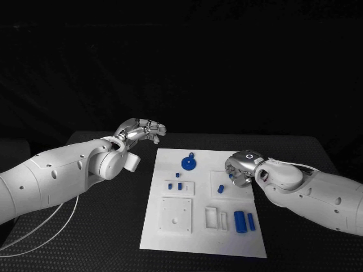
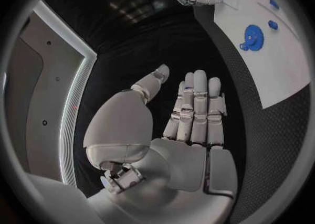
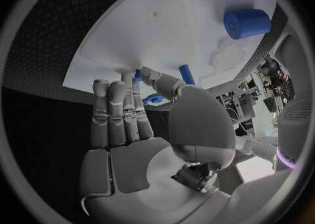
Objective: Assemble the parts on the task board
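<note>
Right hand empty, fingers extended side by side over the board. Two blue cylinders lie on the board; a blue peg, apparently upright, stands just past the thumb.

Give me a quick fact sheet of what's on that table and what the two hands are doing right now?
Surface: black table
Board: white task board, flat, mid-table
Parts: blue gear at the board's far end; two blue cylinders side by side near its right edge; smaller blue pegs mid-board
Left hand: left hand off the board's far left corner, fingers straight, holding nothing
Right hand: right hand over the board's right edge, fingers extended, holding nothing
Assembly: parts lie loose; none held
</note>
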`<state>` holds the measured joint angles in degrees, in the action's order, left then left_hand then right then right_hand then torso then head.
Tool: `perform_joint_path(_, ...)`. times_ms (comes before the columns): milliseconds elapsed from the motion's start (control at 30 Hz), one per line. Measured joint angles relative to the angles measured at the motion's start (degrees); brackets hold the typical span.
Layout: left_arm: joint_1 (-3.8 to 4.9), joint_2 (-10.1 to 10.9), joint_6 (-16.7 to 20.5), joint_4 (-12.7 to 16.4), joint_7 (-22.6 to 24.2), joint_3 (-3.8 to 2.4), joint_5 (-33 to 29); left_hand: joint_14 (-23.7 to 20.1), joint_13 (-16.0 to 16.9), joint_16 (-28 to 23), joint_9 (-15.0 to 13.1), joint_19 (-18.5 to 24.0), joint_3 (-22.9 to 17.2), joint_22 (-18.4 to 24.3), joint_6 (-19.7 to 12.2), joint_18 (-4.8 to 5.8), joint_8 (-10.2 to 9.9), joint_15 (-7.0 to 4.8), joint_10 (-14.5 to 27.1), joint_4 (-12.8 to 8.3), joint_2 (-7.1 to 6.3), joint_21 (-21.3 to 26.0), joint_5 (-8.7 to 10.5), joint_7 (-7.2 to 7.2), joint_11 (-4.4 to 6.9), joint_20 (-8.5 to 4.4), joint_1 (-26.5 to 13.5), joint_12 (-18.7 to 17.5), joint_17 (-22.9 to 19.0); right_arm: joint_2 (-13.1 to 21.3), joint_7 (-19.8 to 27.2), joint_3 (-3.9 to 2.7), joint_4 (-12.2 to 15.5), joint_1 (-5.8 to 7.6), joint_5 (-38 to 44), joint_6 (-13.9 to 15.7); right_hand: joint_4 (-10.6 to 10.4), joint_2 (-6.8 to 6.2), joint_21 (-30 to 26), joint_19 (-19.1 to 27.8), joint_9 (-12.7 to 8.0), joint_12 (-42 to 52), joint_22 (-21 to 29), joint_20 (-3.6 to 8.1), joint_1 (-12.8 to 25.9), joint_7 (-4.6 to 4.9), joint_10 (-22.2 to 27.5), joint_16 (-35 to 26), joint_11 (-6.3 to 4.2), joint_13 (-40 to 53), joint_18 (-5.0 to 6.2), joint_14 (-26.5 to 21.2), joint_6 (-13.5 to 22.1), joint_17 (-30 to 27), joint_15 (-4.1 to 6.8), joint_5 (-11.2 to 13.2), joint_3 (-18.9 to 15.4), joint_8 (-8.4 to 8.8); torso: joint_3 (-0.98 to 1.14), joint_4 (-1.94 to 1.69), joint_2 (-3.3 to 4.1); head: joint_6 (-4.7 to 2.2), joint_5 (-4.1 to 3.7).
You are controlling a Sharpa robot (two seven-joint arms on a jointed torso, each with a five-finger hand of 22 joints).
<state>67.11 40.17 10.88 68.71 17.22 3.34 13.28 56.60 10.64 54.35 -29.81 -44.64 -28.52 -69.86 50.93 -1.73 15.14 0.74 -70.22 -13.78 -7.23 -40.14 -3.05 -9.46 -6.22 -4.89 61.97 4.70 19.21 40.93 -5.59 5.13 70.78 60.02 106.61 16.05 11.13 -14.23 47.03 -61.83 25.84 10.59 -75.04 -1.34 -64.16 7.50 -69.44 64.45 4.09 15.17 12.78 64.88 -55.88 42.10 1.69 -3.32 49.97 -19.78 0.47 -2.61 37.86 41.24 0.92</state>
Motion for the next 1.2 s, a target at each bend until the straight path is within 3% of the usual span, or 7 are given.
perform_joint_path(167, 0.00, 0.05, -0.01, -0.03, -0.02, 0.00, -0.01, 0.00, 0.00, 0.00, 0.00, 0.00, 0.00, 0.00, 0.00, 0.01, 0.00, 0.00, 0.00, 0.00, 0.00, 0.00, 0.00, -0.01, 0.00, 0.00, 0.00, 0.00, 0.00, -0.09, -0.08, 0.00, 0.18, -0.06, -0.02, -0.02, 0.00, 0.02, 0.03, -0.21, 0.06, -0.30, 0.00, 0.02, -0.02, -0.03, -0.32, 0.23, 0.07, -0.01, -0.08, 0.28, -0.03, -0.11, 0.10, 0.00, 0.00, 0.00, 0.00, 0.00, 0.00, 0.01, 0.00)
perform_joint_path(600, 0.00, 0.04, -0.02, -0.08, -0.03, 0.00, -0.04, 0.21, 0.01, 0.00, 0.00, 0.00, 0.00, 0.00, 0.02, 0.10, 0.22, -0.21, 0.00, 0.00, 0.00, 0.00, 0.00, -0.02, 0.01, 0.00, 0.00, 0.00, 0.12, -0.35, -0.38, -0.04, 0.18, -0.18, 0.73, 0.01, 2.88, 2.94, 0.63, -0.65, 0.38, -0.47, -0.01, 0.44, -1.77, -0.88, -2.06, 1.01, -0.44, -0.33, -0.49, 0.65, -2.28, -0.39, 0.68, 0.00, 0.95, -1.00, 0.09, 0.05, -0.01, 0.24, 0.03)
perform_joint_path(1033, 0.00, 0.03, -0.01, -0.17, -0.07, 0.00, -0.05, 0.21, 0.01, 0.00, 0.00, -0.01, 0.00, -0.05, 0.03, 0.45, 0.22, -0.21, -0.01, 0.00, 0.00, 0.00, 0.00, -0.03, 0.02, 0.00, 0.00, 0.00, 0.17, -0.55, -1.97, 0.41, 0.62, -0.29, 4.35, 0.62, 3.39, 3.01, 1.77, -1.66, 0.60, -0.63, -0.02, 0.86, -2.62, -1.93, -4.67, 2.95, -1.31, 0.03, -0.58, 1.54, -4.53, 0.67, 1.53, 0.22, 1.85, -1.63, 0.06, 0.03, -0.01, 0.37, -0.19)
perform_joint_path(1200, 0.00, 0.00, -0.01, -0.21, -0.07, 0.00, -0.05, 0.21, 0.01, 0.00, 0.00, 0.00, 0.16, -0.05, 0.02, 0.46, 0.22, -0.21, -0.01, -0.16, 0.00, 0.00, 0.00, -0.03, 0.02, 0.00, 0.00, 0.00, 0.17, -0.44, -2.54, 0.51, 0.94, -0.41, 5.16, 1.10, 3.48, 3.01, 2.06, -1.94, 0.69, -0.46, -0.02, 0.99, -2.62, -1.80, -4.99, 3.22, -1.53, 0.07, -0.83, 1.67, -4.82, 0.86, 1.50, 0.22, 2.09, -1.64, 0.04, 0.03, 0.00, 0.39, -0.25)
